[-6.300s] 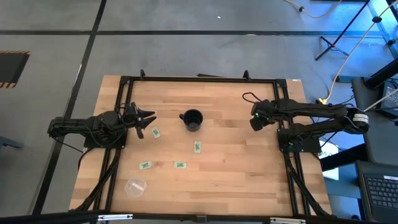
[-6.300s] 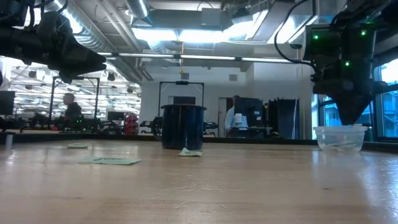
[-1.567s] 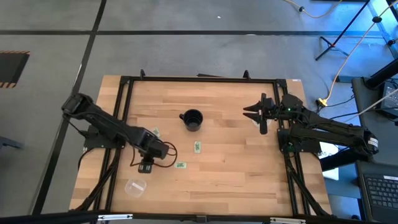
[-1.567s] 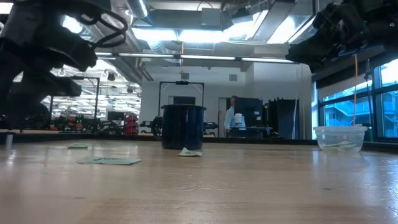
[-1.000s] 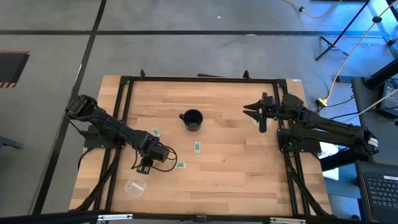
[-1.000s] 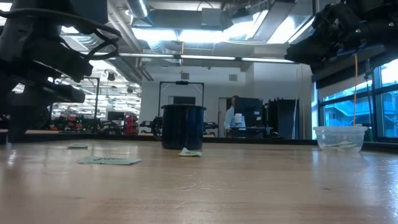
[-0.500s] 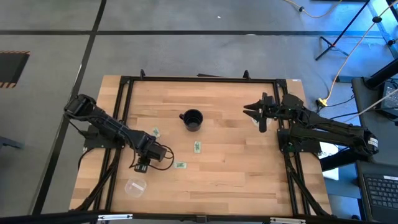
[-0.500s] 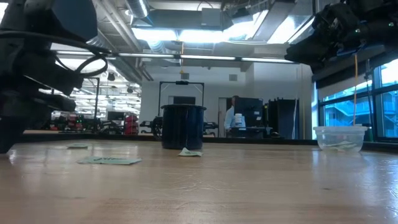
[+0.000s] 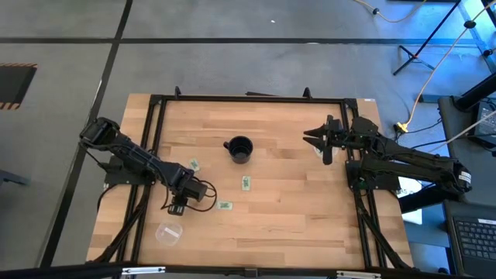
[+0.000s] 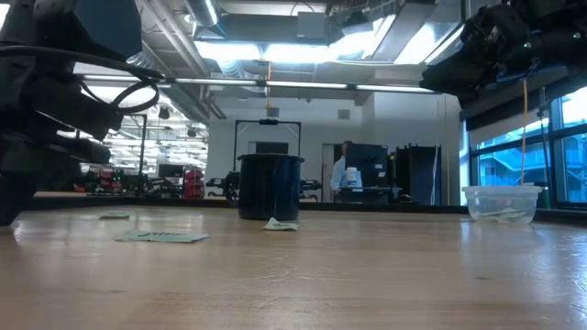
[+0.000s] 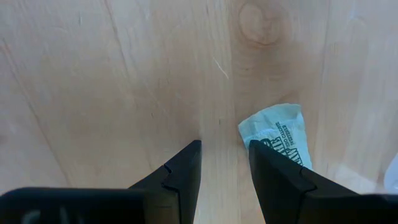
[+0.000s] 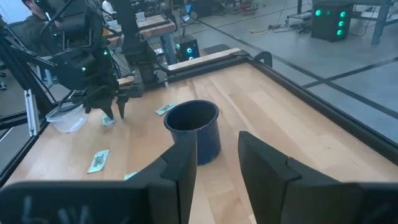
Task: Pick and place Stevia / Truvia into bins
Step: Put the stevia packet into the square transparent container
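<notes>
My left gripper point(image 9: 175, 208) points down at the table near its left side, open. In the left wrist view its fingers point(image 11: 224, 144) stand over bare wood, and a pale green and white Stevia packet point(image 11: 278, 135) lies flat at the tip of one finger. Three more packets lie flat on the wood point(image 9: 194, 164) point(image 9: 246, 183) point(image 9: 225, 205). One clear bin point(image 9: 167, 232) stands near the left gripper. The other bin point(image 10: 500, 203) stands on the right with packets inside. My right gripper point(image 9: 310, 139) waits open in the air at the right side. My left gripper comes from above, pointing down. One fingertip point(image 11: 256, 148) stands at the near edge point(image 11: 249, 134) of the packet, which lies flat on the table outside the gap. Whether that fingertip touches the packet, I cannot tell.
A black cup point(image 9: 239, 149) stands upright in the middle of the table toward the far edge. A black frame point(image 9: 248, 98) runs around the tabletop. Bare wood stretches across the near half and the right half. People and equipment show in the room beyond.
My left gripper has come down toward the table and moved toward the near edge, then held still. The packets, cup and bins have stayed in place.
</notes>
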Motion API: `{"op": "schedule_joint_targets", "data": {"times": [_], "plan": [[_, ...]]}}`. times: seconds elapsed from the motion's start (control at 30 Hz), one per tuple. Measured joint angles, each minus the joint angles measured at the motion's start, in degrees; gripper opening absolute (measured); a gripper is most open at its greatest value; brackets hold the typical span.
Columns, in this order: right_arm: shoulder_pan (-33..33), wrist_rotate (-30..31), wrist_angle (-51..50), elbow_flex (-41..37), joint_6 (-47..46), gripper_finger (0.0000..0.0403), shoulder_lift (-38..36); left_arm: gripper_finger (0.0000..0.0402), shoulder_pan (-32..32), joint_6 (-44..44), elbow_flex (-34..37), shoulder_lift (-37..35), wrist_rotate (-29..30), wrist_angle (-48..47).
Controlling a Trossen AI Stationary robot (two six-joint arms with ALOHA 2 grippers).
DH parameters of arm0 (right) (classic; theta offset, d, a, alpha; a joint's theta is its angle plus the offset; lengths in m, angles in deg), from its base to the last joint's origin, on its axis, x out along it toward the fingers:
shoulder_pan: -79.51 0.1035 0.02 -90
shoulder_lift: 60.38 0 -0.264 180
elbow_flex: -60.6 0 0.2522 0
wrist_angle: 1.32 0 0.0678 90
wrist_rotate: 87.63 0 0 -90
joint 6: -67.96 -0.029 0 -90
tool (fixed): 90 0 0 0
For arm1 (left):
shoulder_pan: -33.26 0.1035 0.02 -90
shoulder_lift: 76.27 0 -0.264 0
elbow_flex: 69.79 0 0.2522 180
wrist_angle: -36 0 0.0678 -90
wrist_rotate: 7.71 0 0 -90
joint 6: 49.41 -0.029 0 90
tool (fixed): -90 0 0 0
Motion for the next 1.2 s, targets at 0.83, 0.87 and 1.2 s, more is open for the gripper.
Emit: {"op": "schedule_joint_targets", "data": {"times": [0.83,0.87,1.2], "plan": [[0.0,-0.1,-0.3,0.0,0.0,0.0122,0.0,0.0129,-4.4,4.6,0.1,0.0,3.7,2.7],[0.0,-0.1,-0.3,0.0,0.0,0.0122,0.0,0.0129,-4.7,5.1,0.1,0.0,4.2,2.7],[0.0,-0.1,-0.3,0.0,0.0,0.0122,0.0,0.0129,-6.5,8.4,0.1,0.1,6.6,3.0]]}}
